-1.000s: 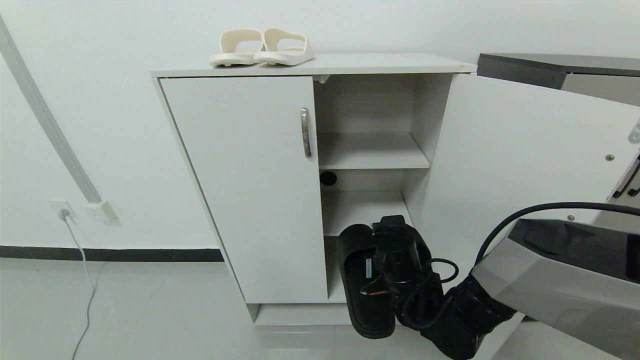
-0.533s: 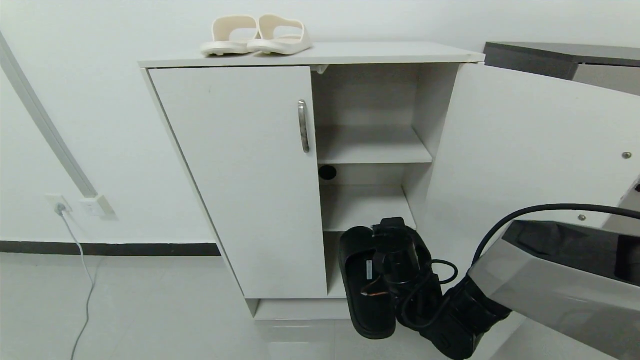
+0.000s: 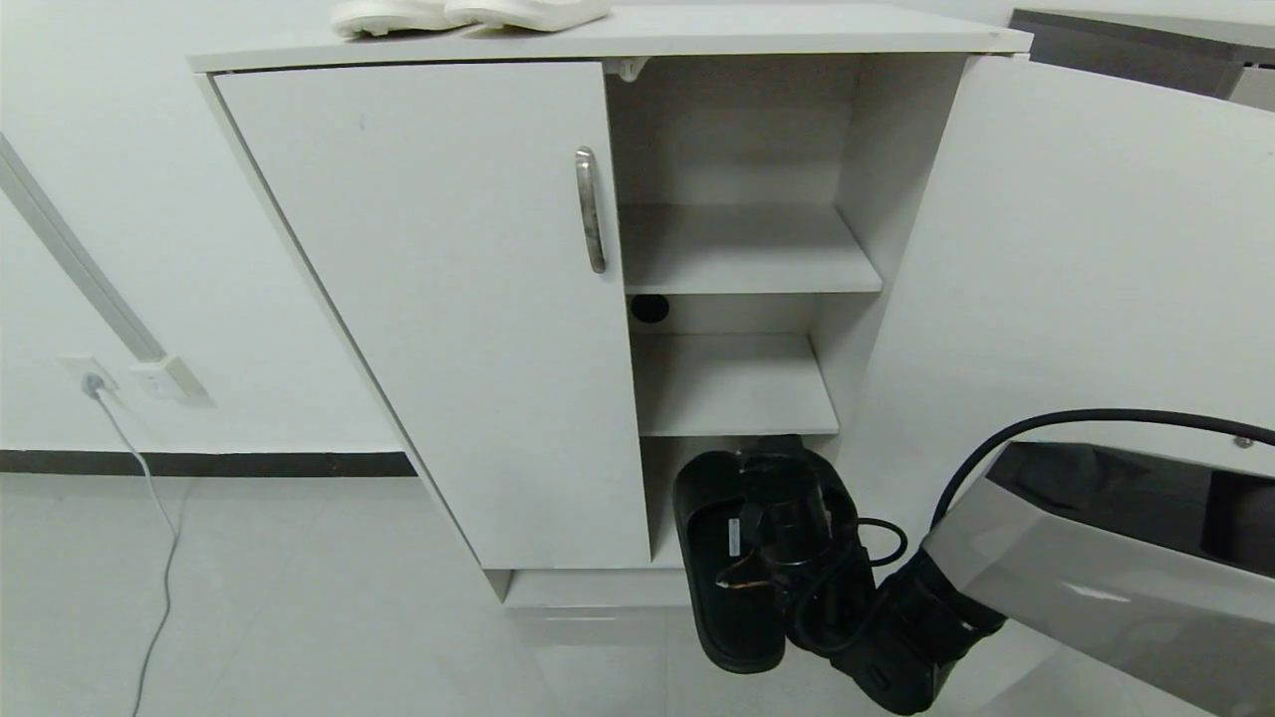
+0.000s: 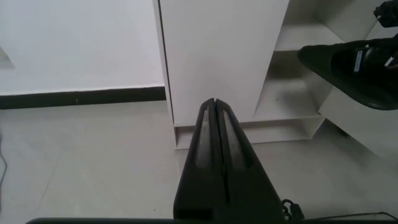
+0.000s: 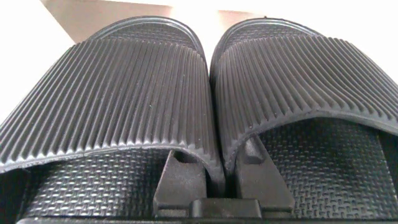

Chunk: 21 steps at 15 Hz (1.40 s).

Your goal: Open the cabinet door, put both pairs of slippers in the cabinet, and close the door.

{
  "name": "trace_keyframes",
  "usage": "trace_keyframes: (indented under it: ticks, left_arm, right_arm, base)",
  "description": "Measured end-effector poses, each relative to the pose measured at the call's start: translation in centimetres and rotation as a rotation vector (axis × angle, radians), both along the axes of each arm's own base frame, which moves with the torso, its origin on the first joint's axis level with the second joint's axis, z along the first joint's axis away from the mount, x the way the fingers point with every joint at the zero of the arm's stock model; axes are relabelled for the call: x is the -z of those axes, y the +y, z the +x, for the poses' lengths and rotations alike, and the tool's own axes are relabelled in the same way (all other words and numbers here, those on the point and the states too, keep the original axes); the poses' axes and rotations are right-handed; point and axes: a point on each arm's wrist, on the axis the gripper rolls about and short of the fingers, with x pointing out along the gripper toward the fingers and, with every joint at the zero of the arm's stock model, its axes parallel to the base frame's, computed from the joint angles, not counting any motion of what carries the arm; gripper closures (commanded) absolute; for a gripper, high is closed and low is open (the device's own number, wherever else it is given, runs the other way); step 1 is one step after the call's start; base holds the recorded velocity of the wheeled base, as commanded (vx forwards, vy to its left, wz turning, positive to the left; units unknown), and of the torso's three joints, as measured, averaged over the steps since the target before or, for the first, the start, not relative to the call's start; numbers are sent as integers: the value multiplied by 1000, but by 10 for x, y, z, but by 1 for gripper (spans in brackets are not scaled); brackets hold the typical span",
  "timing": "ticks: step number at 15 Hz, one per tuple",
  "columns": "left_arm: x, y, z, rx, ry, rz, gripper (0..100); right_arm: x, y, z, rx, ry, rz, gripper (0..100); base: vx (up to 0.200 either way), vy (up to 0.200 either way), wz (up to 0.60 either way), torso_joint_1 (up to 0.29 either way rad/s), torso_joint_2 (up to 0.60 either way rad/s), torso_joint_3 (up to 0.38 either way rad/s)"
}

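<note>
Nearest, right hand (image 3: 787, 503): clenched on the black slippers (image 3: 722, 568), low in front of the cabinet's open half; in the right wrist view the hand (image 5: 221, 180) had one finger (image 5: 180, 180) under each ribbed strap, pinching the pair's adjoining sides together.
Black slippers: held side by side as a pair, off the floor (image 3: 249, 597), their far ends at the mouth of the bottom compartment just below the middle shelf (image 3: 732, 383), their near ends out over the floor.
Left hand (image 4: 214, 102): clenched on nothing, its fingers pressed flat together, hanging above the floor in front of the cabinet's base, well apart from the black slippers (image 4: 354, 65).
Cabinet (image 3: 797, 40): white, standing against the wall.
Left door (image 3: 448, 299): shut, with a metal handle (image 3: 590, 209) at its inner edge.
Right door (image 3: 1076, 269): swung wide open beside the right arm.
Shelves: the upper shelf (image 3: 742, 249) and the middle shelf were bare, with a dark round hole (image 3: 649, 309) in the back panel between them.
Cream slippers (image 3: 468, 12): lay on top of the cabinet, above the shut door, cut off by the head view's edge.
Wall: a socket (image 3: 85, 383) with a grey cable trailing to the floor.
</note>
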Motion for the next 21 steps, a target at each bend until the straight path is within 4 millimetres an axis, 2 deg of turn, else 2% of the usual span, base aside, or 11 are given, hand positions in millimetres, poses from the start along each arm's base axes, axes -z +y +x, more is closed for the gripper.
trace_keyframes:
  ticks: [3,9,18,21]
  left_arm:
    - [0,0,0,0,0,0,100]
    - [0,0,0,0,0,0,100]
    - [0,0,0,0,-1,2,100]
    - [0,0,0,1,0,0,100]
  right_arm:
    - [7,4,4,-1,-41,12,100]
    - [5,3,8,3,-173,-1,100]
    - [10,2,8,3,-165,-9,100]
    - [10,2,8,4,-163,-11,100]
  base:
    - [0,0,0,0,0,0]
    - [0,0,0,0,0,0]
    - [200,0,0,3,4,1]
    - [0,0,0,0,0,0]
